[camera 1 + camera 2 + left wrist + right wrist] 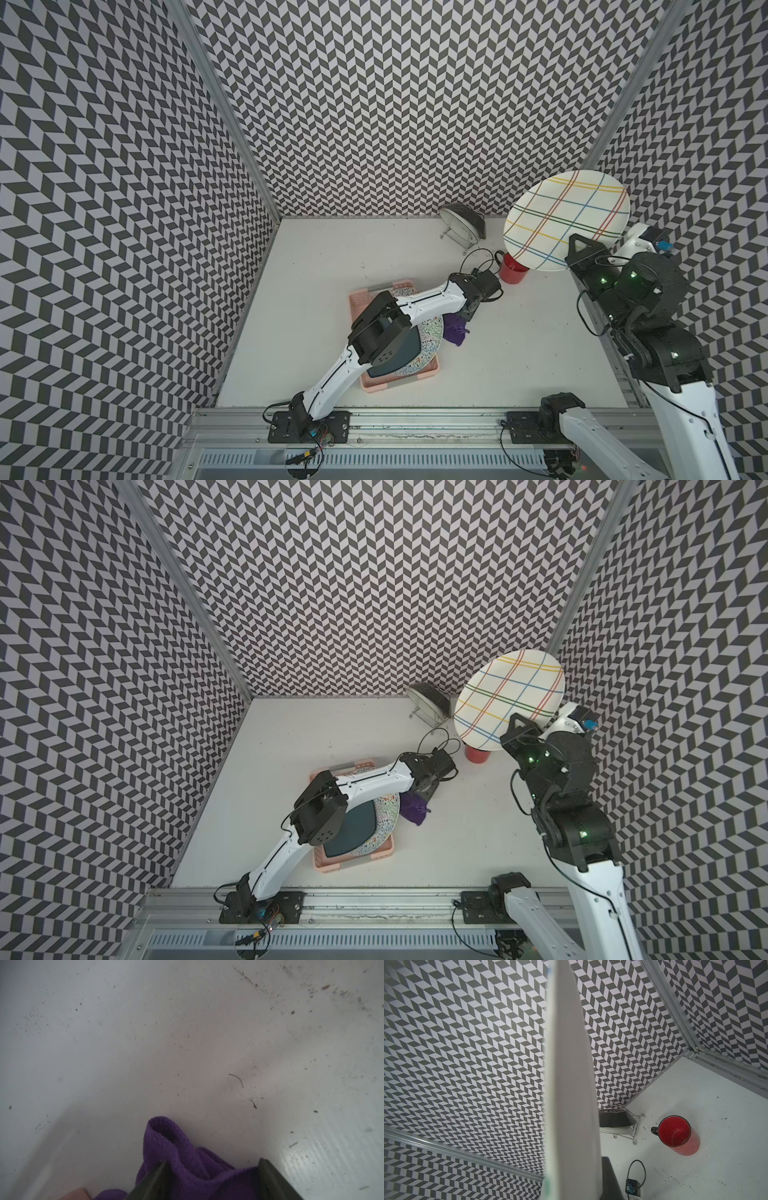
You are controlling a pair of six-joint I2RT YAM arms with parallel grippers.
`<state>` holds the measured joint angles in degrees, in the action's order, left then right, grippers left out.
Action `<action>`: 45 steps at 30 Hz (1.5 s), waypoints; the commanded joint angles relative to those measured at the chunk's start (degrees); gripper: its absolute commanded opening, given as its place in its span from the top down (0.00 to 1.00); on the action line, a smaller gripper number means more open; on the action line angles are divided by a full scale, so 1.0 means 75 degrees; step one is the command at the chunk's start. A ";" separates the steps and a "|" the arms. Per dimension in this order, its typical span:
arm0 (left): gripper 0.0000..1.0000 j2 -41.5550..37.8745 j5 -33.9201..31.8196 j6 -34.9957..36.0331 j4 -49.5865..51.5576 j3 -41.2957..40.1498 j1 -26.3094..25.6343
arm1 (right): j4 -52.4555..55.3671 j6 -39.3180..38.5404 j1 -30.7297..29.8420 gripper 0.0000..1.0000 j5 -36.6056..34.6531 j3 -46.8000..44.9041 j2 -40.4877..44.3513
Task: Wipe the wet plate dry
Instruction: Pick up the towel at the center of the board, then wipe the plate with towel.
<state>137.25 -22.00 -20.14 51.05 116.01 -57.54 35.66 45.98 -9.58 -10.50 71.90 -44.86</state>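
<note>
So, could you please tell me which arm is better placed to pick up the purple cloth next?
Left. The left fingers stand open astride the purple cloth on the table, while the right fingers are shut on the striped plate, holding it raised.

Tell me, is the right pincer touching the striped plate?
Touching. In a top view the right pincer clamps the rim of the plate, held in the air; the right wrist view shows a finger flat against it.
</note>
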 commanded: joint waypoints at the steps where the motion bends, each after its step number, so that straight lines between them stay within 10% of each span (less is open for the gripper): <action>1: 0.22 -0.0341 0.0570 0.0025 0.0366 0.0152 0.0122 | -0.0597 -0.0020 0.0013 1.00 0.0087 -0.0070 0.0196; 6: 0.07 -0.0555 0.1419 -0.0284 0.1113 0.0536 0.0115 | -0.0584 -0.0029 0.0016 1.00 0.0106 -0.0075 0.0243; 19: 0.13 0.0430 0.0672 0.0165 0.2921 0.0799 -0.0016 | -0.0754 0.0170 0.0014 1.00 0.0205 -0.0409 0.0383; 24: 0.73 0.0604 0.0820 0.0268 0.2622 0.1031 -0.0007 | -0.0782 0.0151 0.0015 1.00 0.0173 -0.0398 0.0361; 28: 0.98 0.0138 0.1681 -0.0110 0.1577 0.1297 0.0165 | -0.0759 0.0059 0.0024 1.00 0.0066 -0.0438 0.0330; 40: 1.00 -0.4872 0.1123 -0.2696 -0.1535 -0.0587 0.1076 | -0.1617 -0.0737 0.0060 1.00 0.0416 -0.0815 -0.0290; 45: 1.00 -0.5976 0.2476 -0.2844 -0.3045 -0.1552 0.1666 | -0.4189 -0.0996 0.0066 1.00 0.4186 -0.2024 -0.0239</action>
<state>90.54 -9.45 -38.94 35.24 108.14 -46.06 23.18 40.40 -9.17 0.95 60.12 -47.75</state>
